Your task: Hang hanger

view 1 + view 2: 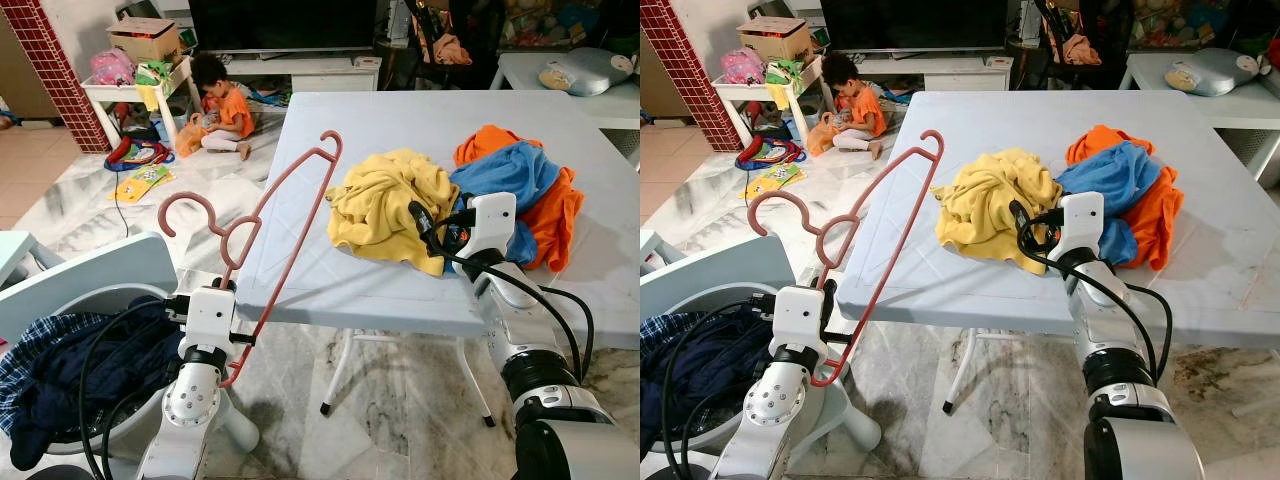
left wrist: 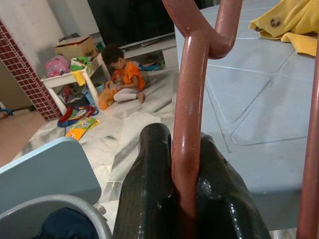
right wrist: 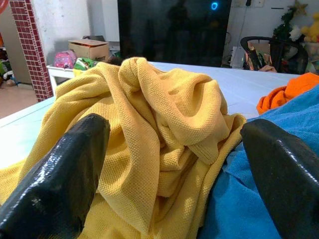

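- Left gripper [image 1: 232, 330]: clamped on the lower bar of the pink hanger [image 1: 285, 205], held upright just off the table's near-left corner, hook toward the floor side.
- Laundry basket [image 1: 70, 300]: near the left arm; limited room on that side.
- Step judged: garment pickup before dressing the hanger.
- Yellow shirt [image 3: 149, 139]: bunched near the table [image 1: 330, 270] front edge.
- Right gripper [image 3: 169, 164]: fingers spread, at the shirt; next needs closing on 1 fold.

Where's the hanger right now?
The pink hanger is clamped in the left end effector, on the robot's left, rising beside the near left corner of the table, with the yellow shirt to its right.
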Robot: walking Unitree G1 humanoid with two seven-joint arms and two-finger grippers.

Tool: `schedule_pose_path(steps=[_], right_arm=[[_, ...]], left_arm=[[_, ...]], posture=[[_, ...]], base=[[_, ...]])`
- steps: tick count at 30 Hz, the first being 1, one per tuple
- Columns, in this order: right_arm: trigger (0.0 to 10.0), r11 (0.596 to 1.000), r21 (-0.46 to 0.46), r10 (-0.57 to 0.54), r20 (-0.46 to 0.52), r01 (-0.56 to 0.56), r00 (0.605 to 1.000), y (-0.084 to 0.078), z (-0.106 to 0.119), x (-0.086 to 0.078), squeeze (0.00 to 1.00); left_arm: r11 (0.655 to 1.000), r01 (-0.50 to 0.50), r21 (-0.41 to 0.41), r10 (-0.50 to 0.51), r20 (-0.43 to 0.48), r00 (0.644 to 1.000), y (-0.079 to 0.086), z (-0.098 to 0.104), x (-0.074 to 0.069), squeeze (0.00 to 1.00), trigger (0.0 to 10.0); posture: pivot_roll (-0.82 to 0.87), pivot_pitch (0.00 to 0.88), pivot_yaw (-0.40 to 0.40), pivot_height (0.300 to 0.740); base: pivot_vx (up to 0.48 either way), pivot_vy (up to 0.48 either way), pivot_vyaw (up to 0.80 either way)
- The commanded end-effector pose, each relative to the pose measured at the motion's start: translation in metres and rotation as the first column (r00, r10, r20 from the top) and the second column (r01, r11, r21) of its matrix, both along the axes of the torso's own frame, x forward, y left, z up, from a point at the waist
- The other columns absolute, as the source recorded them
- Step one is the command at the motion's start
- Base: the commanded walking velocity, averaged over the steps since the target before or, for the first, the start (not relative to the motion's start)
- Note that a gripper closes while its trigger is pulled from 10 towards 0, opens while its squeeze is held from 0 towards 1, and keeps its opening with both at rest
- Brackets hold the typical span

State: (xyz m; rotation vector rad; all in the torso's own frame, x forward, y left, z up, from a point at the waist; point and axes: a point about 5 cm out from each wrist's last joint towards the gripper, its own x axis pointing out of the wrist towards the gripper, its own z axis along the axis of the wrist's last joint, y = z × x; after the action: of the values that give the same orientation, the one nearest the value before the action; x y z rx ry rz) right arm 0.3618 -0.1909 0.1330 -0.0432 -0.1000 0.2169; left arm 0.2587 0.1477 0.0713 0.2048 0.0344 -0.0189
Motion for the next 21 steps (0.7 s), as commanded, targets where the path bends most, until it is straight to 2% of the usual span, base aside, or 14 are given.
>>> schedule_pose_path(steps=[1,2,3,12,17,21], right_arm=[[10.0,1.0,-0.005,0.005,0.015,-0.005,1.0,0.002,0.004,0.0,0.53],[10.0,1.0,-0.005,0.007,0.013,-0.007,1.0,0.002,0.004,0.0,0.2],[10.0,1.0,-0.006,0.009,0.012,-0.009,1.0,0.003,0.004,0.0,0.0],[10.0,1.0,-0.018,0.016,-0.011,-0.016,1.0,0.004,-0.002,-0.002,0.0],[10.0,0.997,-0.059,0.035,-0.064,-0.039,0.997,0.005,-0.012,-0.005,0.0],[10.0,0.998,-0.053,0.029,-0.068,-0.033,0.997,0.003,-0.012,-0.005,0.0]], left_arm=[[1.0,0.0,0.008,-0.001,0.016,1.0,0.001,0.004,0.003,0.0,10.0],[1.0,0.001,0.007,-0.001,0.015,1.0,0.0,0.003,0.002,0.0,10.0],[1.0,0.002,0.006,-0.002,0.015,1.0,0.0,0.003,0.002,0.0,10.0],[1.0,0.003,0.005,-0.003,0.013,1.0,0.0,0.003,0.002,0.0,10.0],[1.0,0.004,0.003,-0.004,0.015,1.0,-0.001,0.003,0.002,0.0,10.0],[1.0,0.004,0.003,-0.004,0.015,1.0,0.0,0.003,0.002,0.0,10.0]], posture=[[0.0,0.0,0.034,0.74],[0.0,0.0,0.033,0.74],[0.0,0.0,0.033,0.74],[0.0,0.0,0.032,0.74],[0.0,0.0,0.031,0.74],[0.0,0.0,0.033,0.74]], base=[[0.0,0.0,0.0],[0.0,0.0,0.0],[0.0,0.0,0.0],[0.0,0.0,0.0],[0.0,0.0,0.0],[-0.261,0.0,0.0]])
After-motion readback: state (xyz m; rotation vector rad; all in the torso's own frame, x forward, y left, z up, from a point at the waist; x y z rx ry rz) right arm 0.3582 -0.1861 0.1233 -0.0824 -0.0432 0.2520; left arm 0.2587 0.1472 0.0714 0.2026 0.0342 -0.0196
